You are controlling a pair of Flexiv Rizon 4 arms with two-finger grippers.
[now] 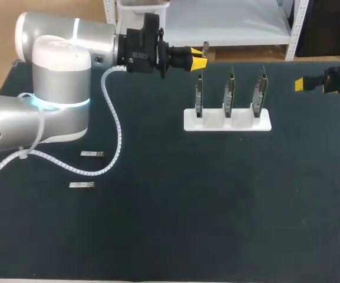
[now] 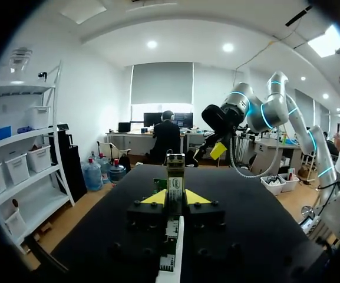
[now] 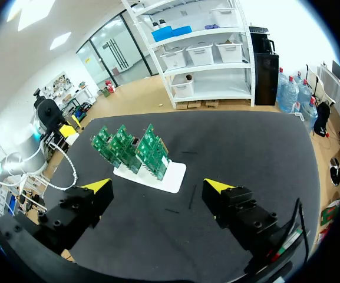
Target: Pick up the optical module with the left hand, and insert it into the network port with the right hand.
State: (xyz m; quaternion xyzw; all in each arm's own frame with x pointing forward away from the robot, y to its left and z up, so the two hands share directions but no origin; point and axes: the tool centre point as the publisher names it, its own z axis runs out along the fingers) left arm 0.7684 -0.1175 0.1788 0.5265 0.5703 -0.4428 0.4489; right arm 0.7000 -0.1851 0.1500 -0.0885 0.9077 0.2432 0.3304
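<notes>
- The dark table (image 1: 175,224) carries the rack and two spare modules.
- Our left arm (image 1: 58,71) comes in from the left and stretches across the far part of the table towards the rack.
- The white rack (image 1: 227,121) stands right of the middle and holds three green boards (image 1: 228,88) upright in a row. The ports on them are too small for us to make out.
- Our right gripper (image 3: 158,187) sits at the right edge of the head view, past the rack's right end. Its fingers are spread wide with only bare table between them. From its wrist view the rack lies ahead of it.
- Our left gripper (image 1: 198,61) is near the top of the left-hand board. In its wrist view the rack's base and a board show under the fingers. Both yellow tips press on the optical module (image 2: 175,177) from either side, so it is clamped, and it juts out ahead of the tips.
- The held module is well apart from the right gripper, with the rack roughly between them.
- Two spare modules (image 1: 91,154) lie flat on the left of the table, one nearer us than the other, beside the left arm's white cable (image 1: 114,118).
</notes>
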